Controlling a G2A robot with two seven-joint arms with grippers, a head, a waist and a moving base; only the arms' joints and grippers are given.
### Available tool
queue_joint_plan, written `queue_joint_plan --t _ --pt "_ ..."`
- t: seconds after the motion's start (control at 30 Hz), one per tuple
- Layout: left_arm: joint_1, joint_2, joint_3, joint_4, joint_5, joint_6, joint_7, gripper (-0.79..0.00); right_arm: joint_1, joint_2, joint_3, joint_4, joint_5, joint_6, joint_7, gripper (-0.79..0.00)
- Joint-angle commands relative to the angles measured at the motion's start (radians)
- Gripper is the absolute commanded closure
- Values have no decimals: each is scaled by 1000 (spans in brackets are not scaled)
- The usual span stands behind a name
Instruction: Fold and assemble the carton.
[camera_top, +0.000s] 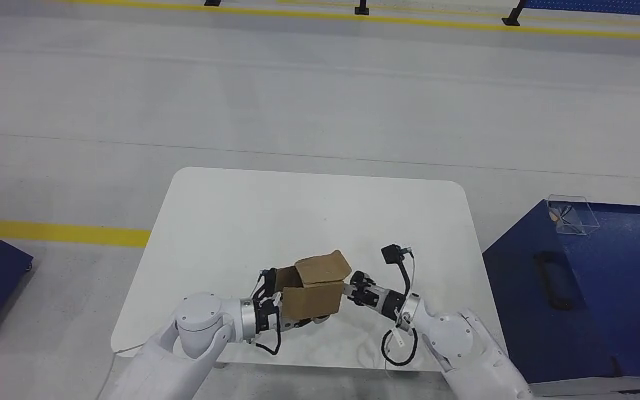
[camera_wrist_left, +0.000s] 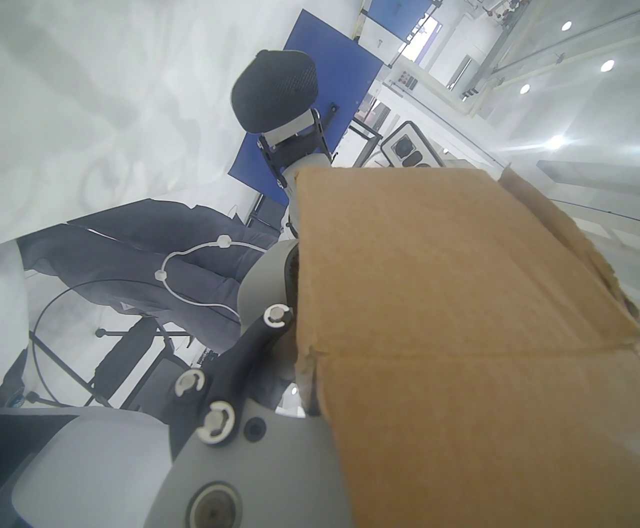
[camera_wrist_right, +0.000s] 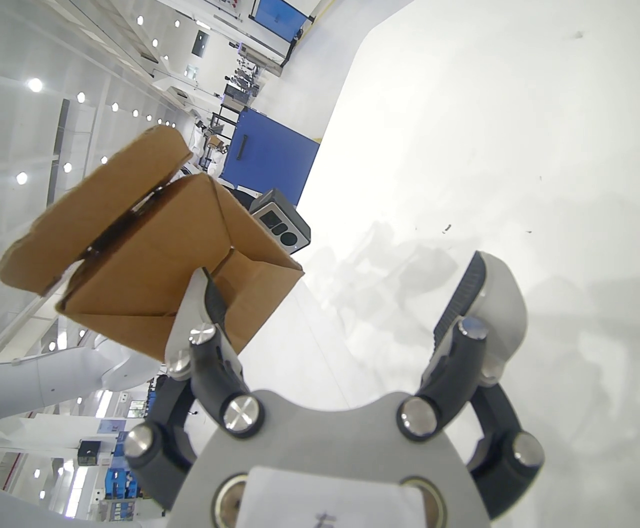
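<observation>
R pincer (camera_top: 356, 291) tip meets carton (camera_top: 315, 282); L pincer (camera_top: 270, 305) on the opp side, both forearms low by table (camera_top: 300, 210) front edge. L wrist: carton wall hard against L pincer, grip I can't tell. R wrist: R pincer spread wide, one finger (camera_wrist_right: 201, 300) at carton's edge, table ahead.

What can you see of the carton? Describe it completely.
The carton is brown cardboard, partly set up into a box, with creased walls and one end flap standing open. It is tilted over the near part of the white table, between the arms. The left gripper is against one side; the open right gripper has one finger at its opposite edge.
</observation>
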Motion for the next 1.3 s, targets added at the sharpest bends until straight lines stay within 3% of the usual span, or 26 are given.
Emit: queue_joint_plan --t 0.0,0.23,0.4,0.6,0.8,0.97,1.17,1.27 --pt "-1 0 -1 -1 -2 1 -1 0 5 -2 -4 0 7 -3 -7 -785" --pt "-3 0 -4 0 -9 3 -12 0 -9 1 34 9 38 -23 -56 -785" --pt "-4 2 -9 2 -7 7 -18 0 -26 9 70 38 45 15 -22 -785" --pt "-8 1 -4 3 -4 14 -13 0 -21 2 23 33 87 23 43 -785" --pt "-17 -2 8 7 -3 13 -11 0 -6 -3 8 28 94 1 15 -785" --pt "-24 -4 7 17 -13 -10 -25 0 -17 5 76 40 129 -34 -20 -785" --pt "-26 -4 6 16 -11 -27 -35 0 -52 10 189 42 293 -91 -118 -785" --pt "-26 -4 6 16 -11 -27 -35 0 -56 10 191 38 307 -98 -117 -785"
